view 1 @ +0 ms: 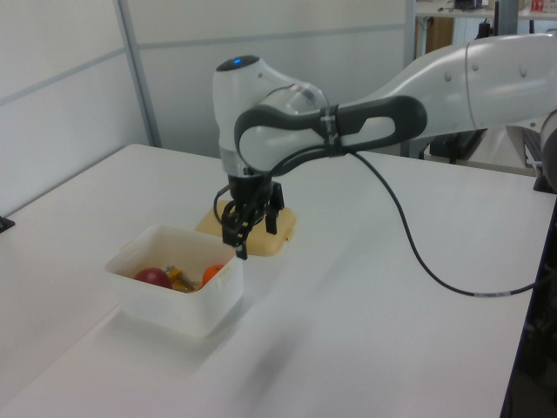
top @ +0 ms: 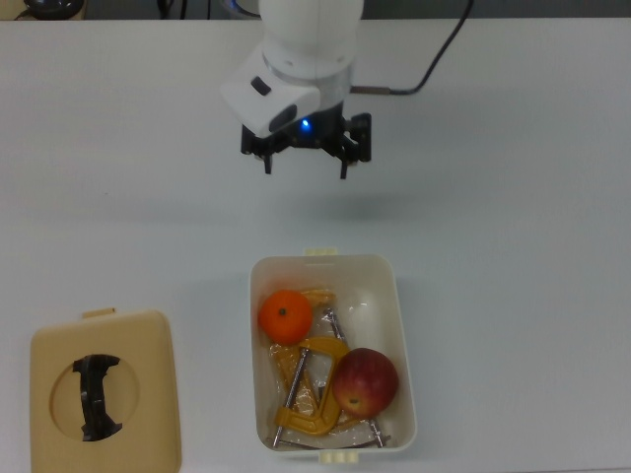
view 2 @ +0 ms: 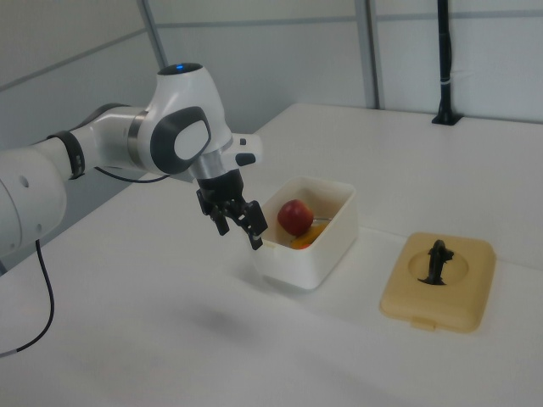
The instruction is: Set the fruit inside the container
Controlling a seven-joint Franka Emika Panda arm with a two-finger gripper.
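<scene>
The cream-white container (top: 403, 345) (view 1: 139, 300) (view 2: 333, 242) stands on the white table. Inside it lie the orange mandarin (top: 285, 316) (view 1: 211, 274) and the dark red apple (top: 365, 382) (view 1: 153, 278) (view 2: 293, 217), both resting on yellow clamps (top: 309, 389). My gripper (top: 305, 167) (view 1: 251, 235) (view 2: 237, 225) hangs open and empty above the table, beyond the container's far end toward the top view's upper edge. Nothing is between its fingers.
A flat beige lid (top: 105, 402) (view 2: 437, 281) with a black handle lies on the table at the top view's lower left. In the left view the lid (view 1: 261, 239) sits behind the container. A black cable (view 1: 418, 261) trails from the arm.
</scene>
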